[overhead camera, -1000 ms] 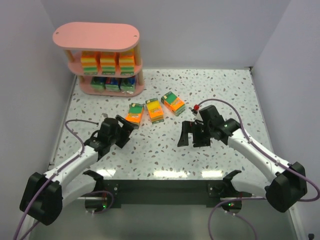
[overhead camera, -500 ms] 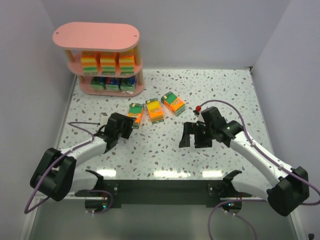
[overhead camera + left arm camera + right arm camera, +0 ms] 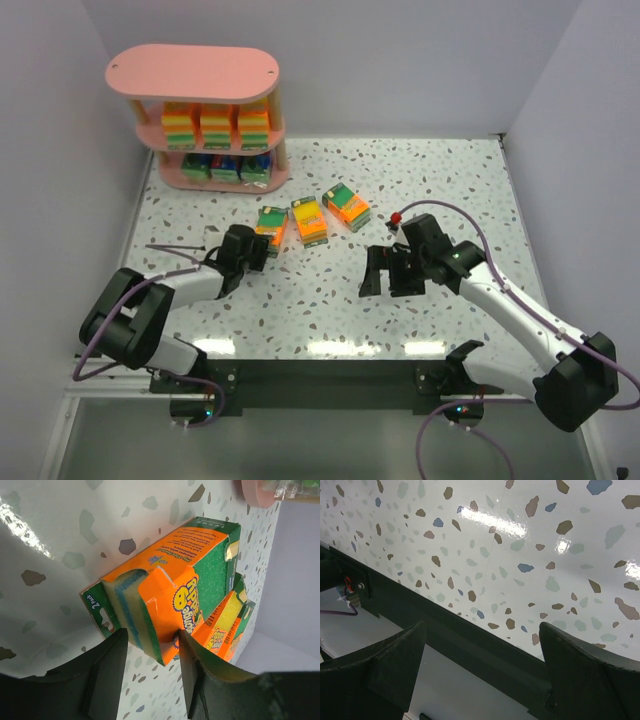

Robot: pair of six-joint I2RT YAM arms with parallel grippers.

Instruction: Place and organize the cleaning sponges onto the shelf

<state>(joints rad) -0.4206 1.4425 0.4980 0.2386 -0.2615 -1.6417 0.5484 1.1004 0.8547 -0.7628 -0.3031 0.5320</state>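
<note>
The pink shelf (image 3: pixel 192 72) stands at the far left. Its middle tier holds three orange sponge packs (image 3: pixel 215 125) and its bottom tier holds three blue-green ones (image 3: pixel 226 166). Three more orange packs lie in a row on the table. My left gripper (image 3: pixel 257 250) is at the near end of the leftmost pack (image 3: pixel 269 226). In the left wrist view its jaws (image 3: pixel 150 637) are closing on that pack's (image 3: pixel 185 575) near corner, and the pack still lies flat. The middle pack (image 3: pixel 309 220) and right pack (image 3: pixel 347 206) are untouched. My right gripper (image 3: pixel 388 275) is open and empty.
The shelf's top board is bare. The table's dark front edge (image 3: pixel 470 640) shows just under the right gripper (image 3: pixel 482 630). A corner of the shelf base (image 3: pixel 257 492) shows in the left wrist view. Walls close in the table at left, back and right.
My left gripper reached forward to the leftmost loose pack and began closing on its near end, while the left arm's elbow dropped back. The right arm barely moved.
</note>
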